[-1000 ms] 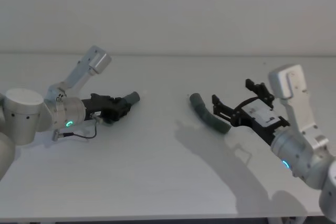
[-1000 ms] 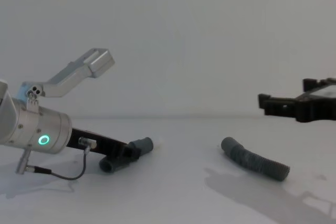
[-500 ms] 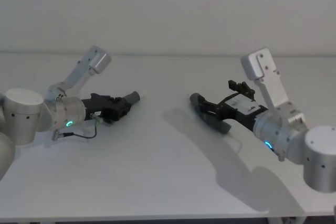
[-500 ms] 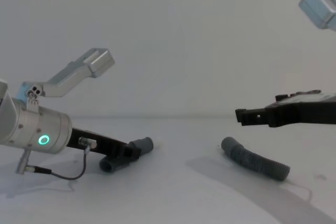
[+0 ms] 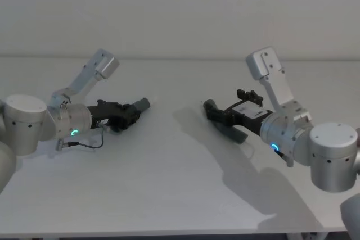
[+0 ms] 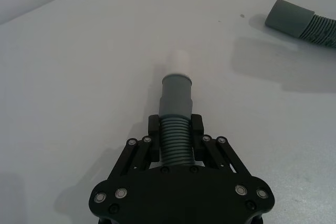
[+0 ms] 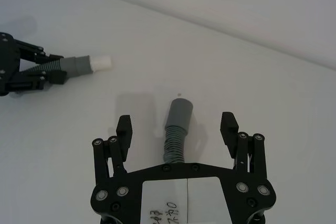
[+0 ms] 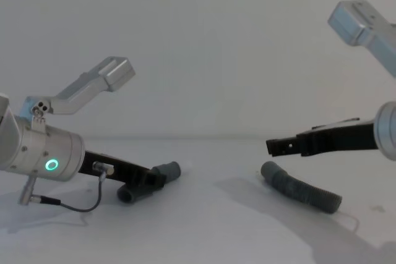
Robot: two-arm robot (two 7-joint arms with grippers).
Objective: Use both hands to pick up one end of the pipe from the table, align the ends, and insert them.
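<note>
Left gripper (image 6: 176, 129): closed on the short piece (image 6: 176, 95), just behind its cuff, low over the left half of the table (image 5: 169, 184).
Right gripper (image 7: 177, 123): spread wide with nothing held. It is poised above the long piece (image 8: 303, 190), one jaw to each side, clear of it.
Short piece: its whitish tip (image 6: 178, 60) is aimed toward the table's right edge. Whether it is lifted cannot be told.
Long piece: lying flat on the table's right half, with its cuff (image 7: 179, 111) turned toward the left edge.
Done: one piece is judged to be grasped, and the other is lined up for a grasp.
Left: the second grasp, the lifting, the alignment of the cuffs and the insertion are judged not yet done, as the ends are well apart.
</note>
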